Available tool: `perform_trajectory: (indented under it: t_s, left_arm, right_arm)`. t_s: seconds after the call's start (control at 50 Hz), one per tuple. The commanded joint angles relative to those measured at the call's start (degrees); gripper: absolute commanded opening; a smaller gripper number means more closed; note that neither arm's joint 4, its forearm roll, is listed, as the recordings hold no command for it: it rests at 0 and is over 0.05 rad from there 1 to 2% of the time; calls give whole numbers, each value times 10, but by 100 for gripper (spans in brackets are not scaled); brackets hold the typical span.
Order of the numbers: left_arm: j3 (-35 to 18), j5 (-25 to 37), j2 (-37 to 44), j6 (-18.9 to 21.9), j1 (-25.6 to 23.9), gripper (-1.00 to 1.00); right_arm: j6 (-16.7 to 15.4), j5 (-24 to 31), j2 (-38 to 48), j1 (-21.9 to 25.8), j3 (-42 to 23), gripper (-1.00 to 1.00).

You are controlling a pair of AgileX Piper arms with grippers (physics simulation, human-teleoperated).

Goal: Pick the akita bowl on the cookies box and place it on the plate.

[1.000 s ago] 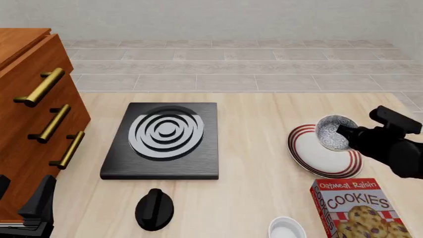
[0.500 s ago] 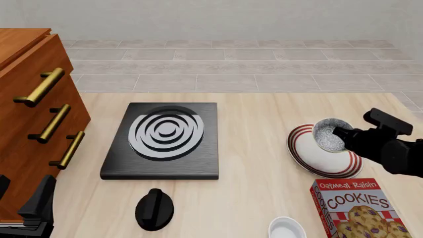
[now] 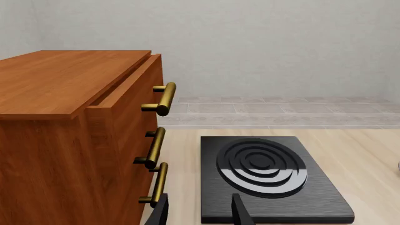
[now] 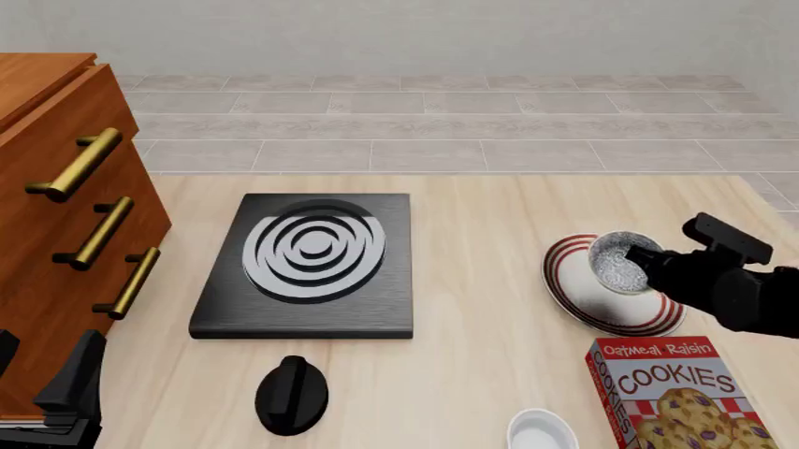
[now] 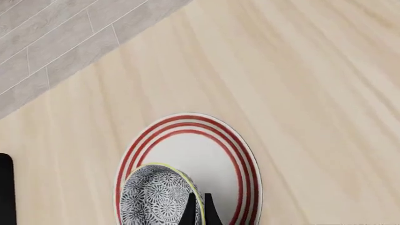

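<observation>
Setting: pale wooden counter (image 4: 500,374) bounded by grey floor tiles and a light wall; a wooden drawer cabinet (image 4: 63,215) with brass handles and a black stove (image 4: 312,265) with spiral rings are seen at the left.
Akita bowl: the akita bowl (image 4: 620,263) is held tilted over the plate (image 4: 587,297), toward its far side; contact with the plate's surface cannot be confirmed.
Right gripper: the right gripper (image 5: 197,212) is pinched onto the bowl's rim, as shown in the right wrist view.
Left gripper: the left gripper (image 3: 198,211) is parked near the cabinet, fingers apart and holding nothing.
Key relation: the bowl is already above the plate, so lowering and letting go are probably all that is called for; the right arm is much the nearer.
Writing: "Oatmeal Raisin COOKIES" is read on the cookies box (image 4: 675,393), just nearer than the plate.
Other: a small white bowl (image 4: 544,432) and a black knob-like object (image 4: 291,393) are seen at the near edge.
</observation>
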Motion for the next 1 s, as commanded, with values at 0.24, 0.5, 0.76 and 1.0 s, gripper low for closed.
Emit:
perform_trajectory:
  t_s: [0.24,0.5,0.76,1.0]
  left_arm:
    - [0,0,0,0,0,100]
    - [0,0,0,0,0,100]
    - [0,0,0,0,0,100]
    - [0,0,0,0,0,100]
  right_arm:
    - [22,-26,32,5,1,-100]
    - [24,-37,45,7,1,-100]
    - [24,-41,49,8,2,-100]
    - [24,-47,54,7,3,-100]
